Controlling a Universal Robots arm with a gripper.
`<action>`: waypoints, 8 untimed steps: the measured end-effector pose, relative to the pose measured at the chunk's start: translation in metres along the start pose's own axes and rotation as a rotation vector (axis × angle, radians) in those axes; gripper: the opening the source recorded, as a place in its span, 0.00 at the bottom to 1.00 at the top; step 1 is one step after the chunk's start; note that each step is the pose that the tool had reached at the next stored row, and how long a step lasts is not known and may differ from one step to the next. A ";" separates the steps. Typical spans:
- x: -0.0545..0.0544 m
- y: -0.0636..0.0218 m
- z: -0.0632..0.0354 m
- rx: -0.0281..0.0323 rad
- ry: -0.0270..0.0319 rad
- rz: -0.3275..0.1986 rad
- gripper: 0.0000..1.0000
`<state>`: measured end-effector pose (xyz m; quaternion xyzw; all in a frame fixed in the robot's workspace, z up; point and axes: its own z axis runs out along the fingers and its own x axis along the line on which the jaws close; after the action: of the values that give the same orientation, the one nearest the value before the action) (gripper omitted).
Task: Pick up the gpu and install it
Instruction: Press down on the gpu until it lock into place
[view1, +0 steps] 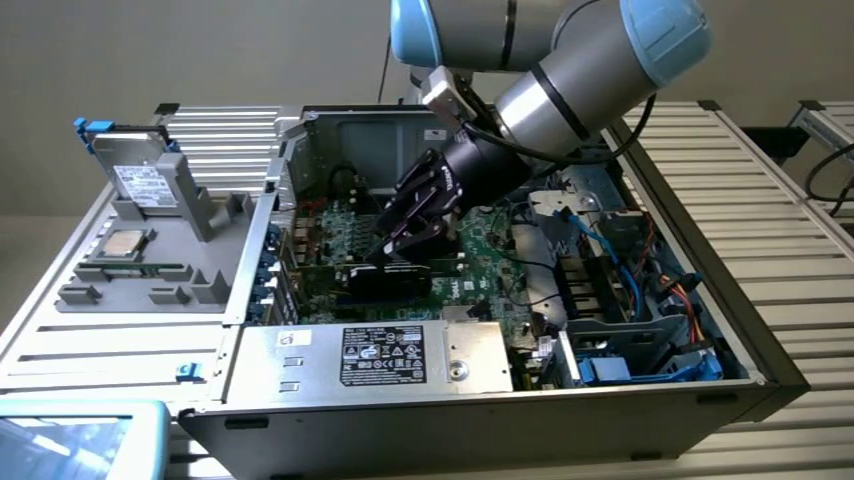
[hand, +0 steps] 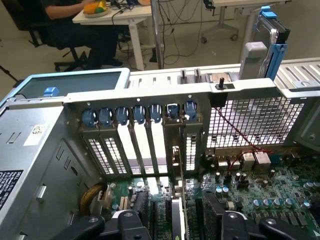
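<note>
The gpu (view1: 390, 277) stands on edge in the open computer case, its black cooler block facing the exterior view's front, over the green motherboard (view1: 487, 275). My black gripper (view1: 387, 258) reaches down from the arm onto its top edge. In the wrist view the gpu (hand: 178, 216) runs edge-on between my two fingers (hand: 131, 224), and its silver bracket (hand: 176, 165) rises into the row of rear slots. The gripper (hand: 177, 229) is open, with a gap on each side of the card.
A silver power supply (view1: 380, 355) fills the case's near corner. Blue and orange cables (view1: 641, 250) lie on the exterior view's right. Blue slot clips (hand: 140, 114) line the rear wall. A grey fixture (view1: 174, 215) holds a hard drive and a processor. A person sits at a desk (hand: 75, 25).
</note>
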<state>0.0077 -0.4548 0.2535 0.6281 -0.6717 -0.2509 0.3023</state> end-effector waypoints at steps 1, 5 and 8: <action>0.000 0.0000 0.0000 0.0001 -0.0001 0.000 0.55; -0.001 0.0007 -0.0005 0.0506 -0.0043 0.002 0.36; -0.003 0.0012 -0.0009 0.1032 -0.0088 0.005 0.25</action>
<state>0.0076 -0.4512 0.2547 0.6402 -0.6865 -0.2180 0.2671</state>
